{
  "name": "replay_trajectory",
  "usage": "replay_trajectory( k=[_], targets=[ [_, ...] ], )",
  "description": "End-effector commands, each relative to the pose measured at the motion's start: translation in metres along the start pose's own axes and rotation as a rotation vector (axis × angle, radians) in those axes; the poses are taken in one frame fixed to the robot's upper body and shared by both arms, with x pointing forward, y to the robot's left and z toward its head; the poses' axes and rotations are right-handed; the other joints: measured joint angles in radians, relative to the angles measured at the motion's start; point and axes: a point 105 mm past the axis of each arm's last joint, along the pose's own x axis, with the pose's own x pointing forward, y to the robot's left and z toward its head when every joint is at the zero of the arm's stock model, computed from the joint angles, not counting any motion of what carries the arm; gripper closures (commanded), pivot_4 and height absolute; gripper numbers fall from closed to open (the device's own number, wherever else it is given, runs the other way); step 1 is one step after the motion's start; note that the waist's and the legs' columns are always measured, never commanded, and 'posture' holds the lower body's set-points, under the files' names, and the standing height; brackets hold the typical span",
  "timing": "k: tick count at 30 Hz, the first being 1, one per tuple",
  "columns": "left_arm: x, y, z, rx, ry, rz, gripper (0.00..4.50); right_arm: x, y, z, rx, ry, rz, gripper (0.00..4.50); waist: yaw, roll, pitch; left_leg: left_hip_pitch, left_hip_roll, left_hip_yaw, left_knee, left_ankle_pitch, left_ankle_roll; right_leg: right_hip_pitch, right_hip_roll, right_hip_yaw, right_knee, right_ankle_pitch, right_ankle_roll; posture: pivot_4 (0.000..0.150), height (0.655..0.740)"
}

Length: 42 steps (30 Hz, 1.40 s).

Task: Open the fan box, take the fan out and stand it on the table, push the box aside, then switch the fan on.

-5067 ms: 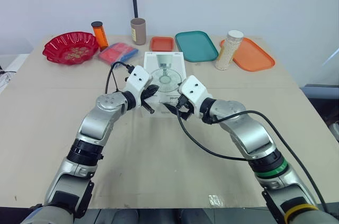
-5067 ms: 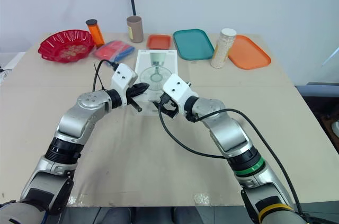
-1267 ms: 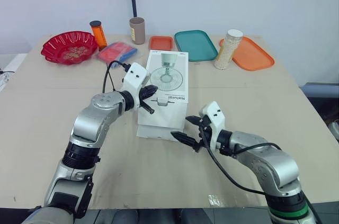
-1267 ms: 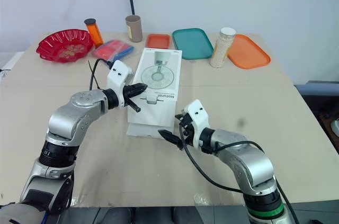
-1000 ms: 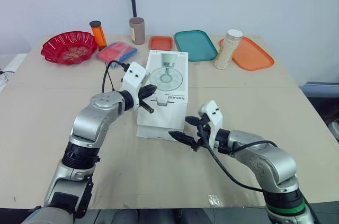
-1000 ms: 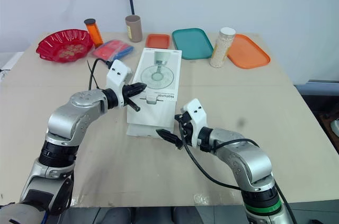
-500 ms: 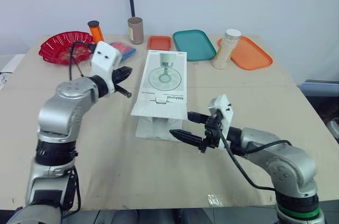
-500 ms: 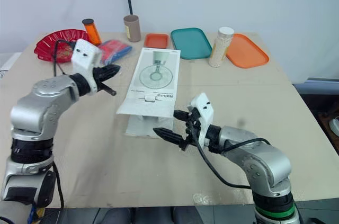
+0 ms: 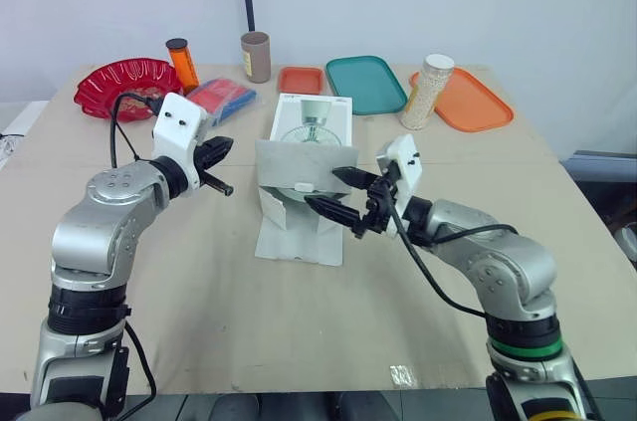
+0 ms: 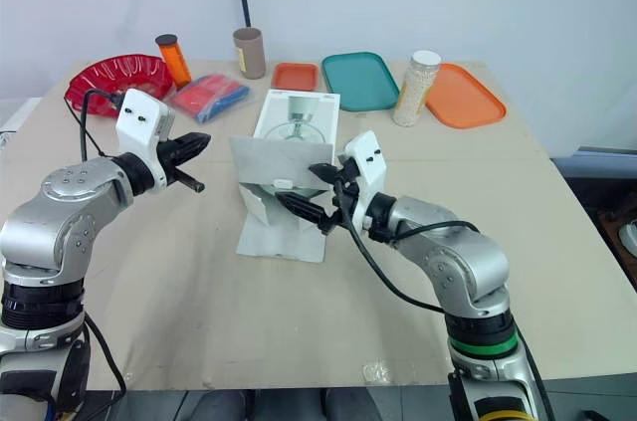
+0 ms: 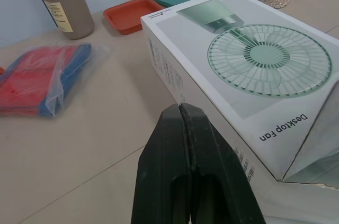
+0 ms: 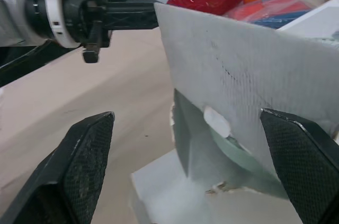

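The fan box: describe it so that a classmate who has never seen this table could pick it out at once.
On the tan table, look just in front of the small orange tray and the teal tray at the far edge. The fan box lies there in the middle: the only white carton, printed with a round fan, its near flap raised.

"Desktop Fan" is printed on the top face of the white fan box [image 11: 212, 91], beside the fan drawing. Small print on the box's side and the label on the beige cup [image 11: 68, 7] could not be read.
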Motion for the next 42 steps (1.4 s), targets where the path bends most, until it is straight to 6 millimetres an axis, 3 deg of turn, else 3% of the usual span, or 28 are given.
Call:
replay_trajectory(
  k=[1,6,14,19,22,26,30,37,40,41,42],
  targets=[
    [-0.007,0.005,0.015,0.028,-0.051,0.035,4.46,0.013,-0.020,0.006,-0.027,-0.014,-0.084,0.00,0.000,0.000,0.000,0.000,0.000,0.000,0.000,0.000,0.000,0.000,0.000,0.000,0.000,0.000,0.000,0.150,0.7400],
    [-0.008,0.003,0.022,0.021,-0.088,0.027,4.46,0.018,-0.033,0.003,0.008,0.007,-0.144,0.00,0.000,0.000,0.000,0.000,0.000,0.000,0.000,0.000,0.000,0.000,0.000,0.000,0.000,0.000,0.000,0.150,0.7400],
    [0.008,-0.049,0.035,0.006,-0.160,-0.236,4.46,0.018,-0.034,-0.004,0.014,0.049,-0.156,0.00,0.000,0.000,0.000,0.000,0.000,0.000,0.000,0.000,0.000,0.000,0.000,0.000,0.000,0.000,0.000,0.150,0.7400],
    [0.029,-0.067,0.026,0.015,-0.094,-0.315,4.46,0.018,-0.034,-0.003,0.012,0.046,-0.165,0.00,-0.002,0.000,0.000,0.000,0.000,0.000,0.000,0.000,0.000,0.000,0.000,0.000,0.000,0.000,0.000,0.150,0.7400],
    [0.045,-0.074,0.010,0.026,-0.024,-0.331,4.46,0.016,-0.034,0.002,-0.006,0.028,-0.180,0.00,-0.002,0.000,0.000,0.000,0.000,0.000,0.000,0.000,0.000,0.000,0.000,0.000,0.000,0.000,0.000,0.150,0.7400],
    [0.053,-0.075,-0.004,0.026,0.034,-0.334,4.46,0.006,-0.020,0.011,-0.049,0.002,-0.156,0.00,0.001,0.000,0.000,0.000,-0.001,0.000,0.000,0.000,0.000,0.000,0.000,0.000,0.000,0.000,0.000,0.150,0.7400],
    [0.056,-0.074,-0.011,0.041,0.065,-0.336,4.46,-0.007,0.009,0.018,-0.108,-0.017,-0.081,0.00,0.001,0.001,0.000,-0.001,0.000,0.000,0.000,0.000,0.000,-0.001,0.000,0.000,0.000,0.000,0.000,0.150,0.7400],
    [0.056,-0.075,-0.011,0.036,0.062,-0.334,4.46,-0.013,0.041,0.009,-0.130,0.025,0.002,0.00,0.001,0.001,0.000,-0.001,0.000,0.000,0.000,0.000,-0.001,0.000,0.000,0.000,0.000,0.000,0.000,0.150,0.7400],
    [0.057,-0.075,-0.009,0.035,0.058,-0.332,4.50,-0.009,0.042,0.001,-0.113,0.054,-0.015,0.74,0.000,0.001,0.000,-0.001,0.000,0.000,0.000,0.000,-0.001,0.000,0.000,0.000,0.000,0.000,0.000,0.150,0.7400],
    [0.057,-0.076,-0.009,0.035,0.057,-0.331,4.50,-0.008,0.042,-0.003,-0.098,0.069,-0.021,0.74,0.000,0.001,0.000,-0.001,0.000,0.000,0.000,0.000,-0.001,0.000,0.000,0.000,0.000,0.000,0.000,0.150,0.7400],
    [0.057,-0.075,-0.009,0.035,0.056,-0.330,4.50,-0.007,0.042,-0.006,-0.092,0.081,-0.022,1.47,0.000,0.001,0.000,-0.001,0.000,0.000,0.000,0.000,-0.001,0.000,0.000,0.000,0.000,0.000,0.000,0.150,0.7400]
  ],
)
